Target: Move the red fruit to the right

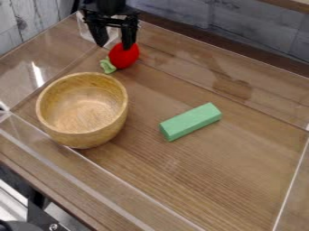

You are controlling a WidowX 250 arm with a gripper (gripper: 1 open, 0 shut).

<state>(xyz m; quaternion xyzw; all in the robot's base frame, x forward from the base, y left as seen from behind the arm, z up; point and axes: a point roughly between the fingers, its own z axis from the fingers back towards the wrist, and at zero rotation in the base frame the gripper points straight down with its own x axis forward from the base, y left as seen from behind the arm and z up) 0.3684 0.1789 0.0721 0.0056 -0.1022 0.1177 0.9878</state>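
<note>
The red fruit [123, 54] is a small bright-red round toy with a green leafy bit at its lower left. It lies on the wooden table at the back left, just behind the wooden bowl. My black gripper [112, 39] hangs right over its back edge, fingers [128, 33] spread apart and pointing down. The fingers are open and hold nothing. Whether the tips touch the fruit cannot be told.
A wooden bowl [81, 109] stands at the left, near the front of the fruit. A green rectangular block [191, 121] lies in the middle right. A clear plastic wall [290, 194] rims the table.
</note>
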